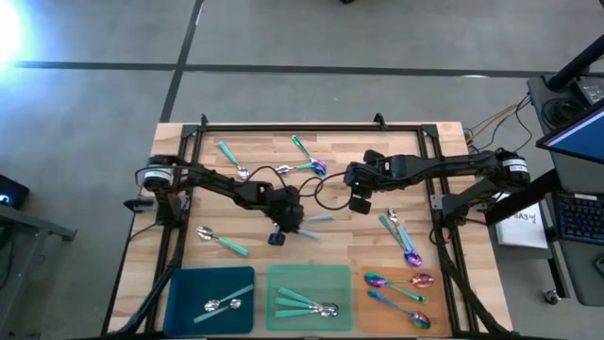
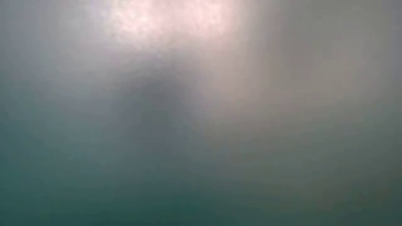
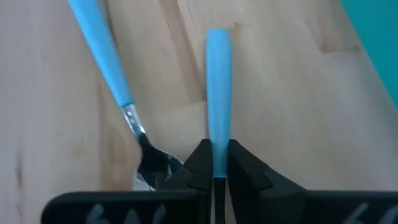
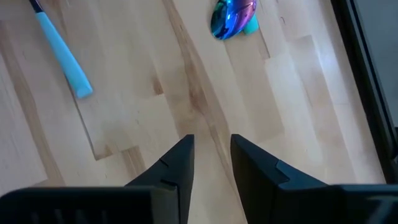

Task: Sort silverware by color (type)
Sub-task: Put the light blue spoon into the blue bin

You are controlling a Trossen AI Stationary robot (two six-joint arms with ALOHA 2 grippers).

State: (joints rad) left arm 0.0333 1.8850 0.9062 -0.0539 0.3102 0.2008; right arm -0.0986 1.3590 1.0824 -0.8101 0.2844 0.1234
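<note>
At mid-worktop (image 1: 189,142), my left arm reaches in low from the left edge, elbow bent, and my left claw (image 1: 286,227) is clamped on the pale blue handle of a spoon (image 3: 217,106), the handle running straight out between the fingers (image 3: 200,163) over bare wood; a second blue-handled spoon (image 3: 109,74) lies just beside it, its silver bowl close against the claw. My right arm stretches in from the right edge, and my right claw (image 1: 360,201) hangs over the wood with its fingers (image 4: 177,165) apart and nothing between them; ahead of it lie an iridescent spoon bowl (image 4: 232,17) and the end of a blue handle (image 4: 62,56). The two claws are near each other, with open wood between them. Loose spoons are scattered toward the far rail, at front left, and in a cluster (image 1: 401,236) at right. Along the near edge sit the blue tray (image 1: 179,293), the green tray (image 1: 283,279) and the orange tray (image 1: 444,302), each holding spoons of its own kind. The low view is blurred and tells nothing.
</note>
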